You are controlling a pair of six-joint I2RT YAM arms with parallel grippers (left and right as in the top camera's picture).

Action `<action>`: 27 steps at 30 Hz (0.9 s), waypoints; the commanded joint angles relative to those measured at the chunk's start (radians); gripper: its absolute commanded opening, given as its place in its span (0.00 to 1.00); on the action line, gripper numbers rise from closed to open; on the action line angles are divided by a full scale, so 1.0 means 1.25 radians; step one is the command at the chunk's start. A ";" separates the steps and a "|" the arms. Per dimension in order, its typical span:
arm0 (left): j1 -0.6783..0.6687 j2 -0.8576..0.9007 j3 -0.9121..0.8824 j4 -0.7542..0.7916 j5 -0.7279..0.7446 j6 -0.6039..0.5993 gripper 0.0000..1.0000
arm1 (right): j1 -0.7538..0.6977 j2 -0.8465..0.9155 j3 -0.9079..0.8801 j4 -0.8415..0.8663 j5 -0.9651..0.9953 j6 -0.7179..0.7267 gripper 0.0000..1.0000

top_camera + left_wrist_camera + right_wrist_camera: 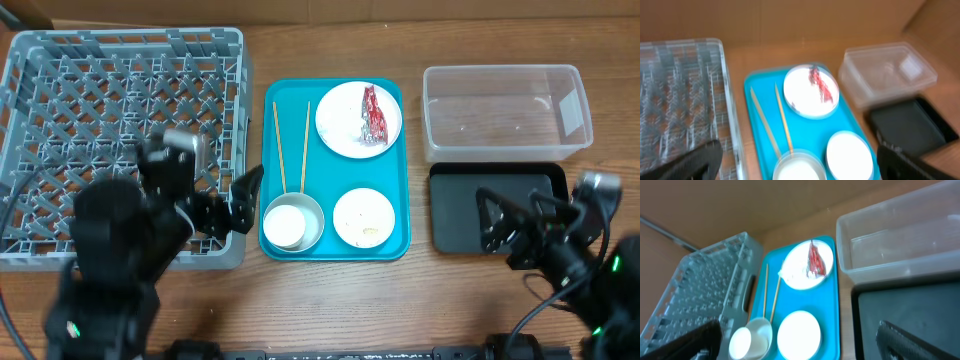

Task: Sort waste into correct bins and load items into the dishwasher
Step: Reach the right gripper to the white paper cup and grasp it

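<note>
A teal tray [390, 170] holds a white plate [345, 125] with a crumpled red-and-silver wrapper [373, 115], a second white plate [363, 216] with faint pale scraps, two chopsticks [279, 145], and a metal bowl [310, 215] with a small white cup [285, 225] in it. The grey dish rack [120, 130] stands at the left. The clear tub [505, 110] and black tray [495, 205] lie at the right. My left gripper [245, 200] is open and empty, between rack and bowl. My right gripper [505, 228] is open and empty over the black tray. I cannot make out any tissue.
The left wrist view shows the wrapper plate [811, 91], chopsticks [785, 117], bowl [797, 167], tub [887, 72] and rack [680, 110] ahead of my left gripper [799, 150]. The right wrist view shows the teal tray [832, 305] and black tray [910, 305] around my right gripper [797, 340].
</note>
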 commanded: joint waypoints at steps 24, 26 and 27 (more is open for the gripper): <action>0.004 0.233 0.248 -0.320 -0.118 -0.130 1.00 | 0.614 0.574 0.140 0.013 0.238 0.301 0.74; 0.004 0.236 0.248 -0.387 -0.232 -0.194 1.00 | 0.669 0.681 0.140 0.088 0.239 0.331 0.65; 0.004 0.236 0.248 -0.402 -0.252 -0.207 1.00 | 0.679 0.715 0.140 0.112 0.240 0.331 0.64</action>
